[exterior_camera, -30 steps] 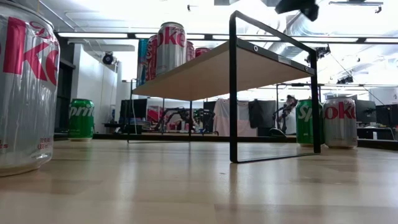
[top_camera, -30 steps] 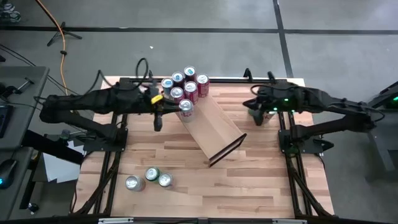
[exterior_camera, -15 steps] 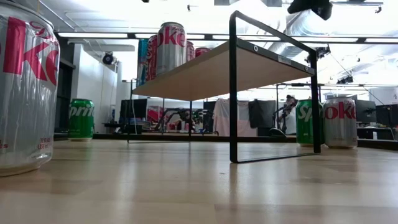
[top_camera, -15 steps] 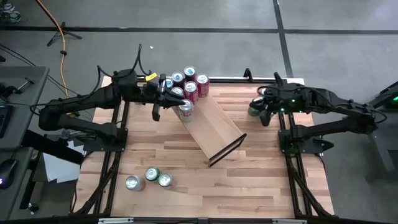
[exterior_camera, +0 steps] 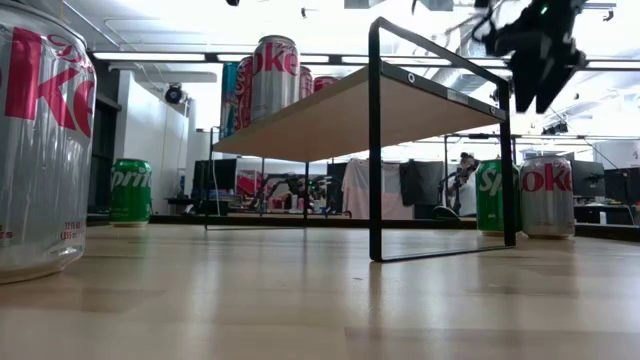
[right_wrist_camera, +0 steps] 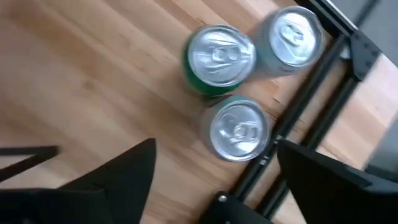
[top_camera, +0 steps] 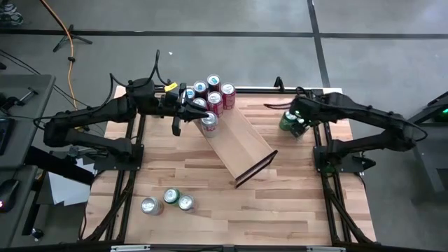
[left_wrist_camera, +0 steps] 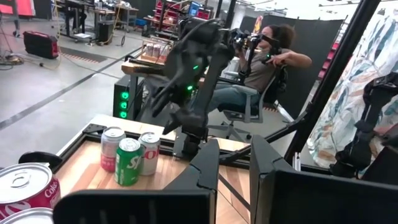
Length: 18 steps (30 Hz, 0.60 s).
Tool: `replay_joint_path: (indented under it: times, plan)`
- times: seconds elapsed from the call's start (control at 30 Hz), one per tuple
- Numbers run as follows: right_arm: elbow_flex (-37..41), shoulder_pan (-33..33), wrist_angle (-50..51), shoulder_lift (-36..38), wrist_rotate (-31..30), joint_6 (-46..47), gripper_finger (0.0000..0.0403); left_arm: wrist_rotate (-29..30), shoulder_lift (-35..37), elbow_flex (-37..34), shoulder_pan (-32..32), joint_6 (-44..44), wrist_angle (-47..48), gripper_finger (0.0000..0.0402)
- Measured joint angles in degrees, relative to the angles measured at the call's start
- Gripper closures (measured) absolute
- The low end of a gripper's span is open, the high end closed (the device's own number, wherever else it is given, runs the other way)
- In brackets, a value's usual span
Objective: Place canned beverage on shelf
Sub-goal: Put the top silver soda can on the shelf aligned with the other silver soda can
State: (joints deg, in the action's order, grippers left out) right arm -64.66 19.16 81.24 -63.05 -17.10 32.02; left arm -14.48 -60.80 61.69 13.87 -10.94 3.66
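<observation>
Shelf (top_camera: 238,143): long pale-wood plank on a thin black frame, set diagonally mid-table. Seven cans cluster at its far end (top_camera: 210,98), red and silver cola cans among them.

Right gripper (top_camera: 299,122) hovers over three cans (right_wrist_camera: 236,81) at the table's right edge, jaws spread, holding nothing.

Left gripper (top_camera: 176,124) clenched, empty, beside the cluster.

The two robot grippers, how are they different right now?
The right gripper has its fingers spread open above three cans on the table; the left gripper is shut. The right one hangs near the table's right edge; the left one is beside the cans on the shelf. Neither holds anything.
</observation>
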Motion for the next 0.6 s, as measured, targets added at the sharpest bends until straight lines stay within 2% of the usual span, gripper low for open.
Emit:
replay_joint_path:
  times: [0.1, 0.27, 0.47, 0.6]
  plan:
    - [0.0, 3.7, -0.25, -3.6, -0.35, -2.53, 0.0061, 0.02, 0.0, 0.0, 0.0, -0.02, 0.01, 0.0401]
    - [0.0, 10.6, -0.29, -8.58, 0.0, -6.63, 0.0057, 0.04, 0.0, 0.0, 0.0, -0.99, 1.46, 0.0401]
    - [2.48, 17.97, -1.83, -8.99, 10.5, -14.84, 0.0056, 0.09, -0.02, 0.0, 0.0, -1.05, 3.65, 0.0401]
    - [7.85, 21.57, -4.16, -7.71, 10.07, -16.14, 0.0056, 0.09, -0.02, 0.0, 0.0, -1.04, 3.72, 0.0401]
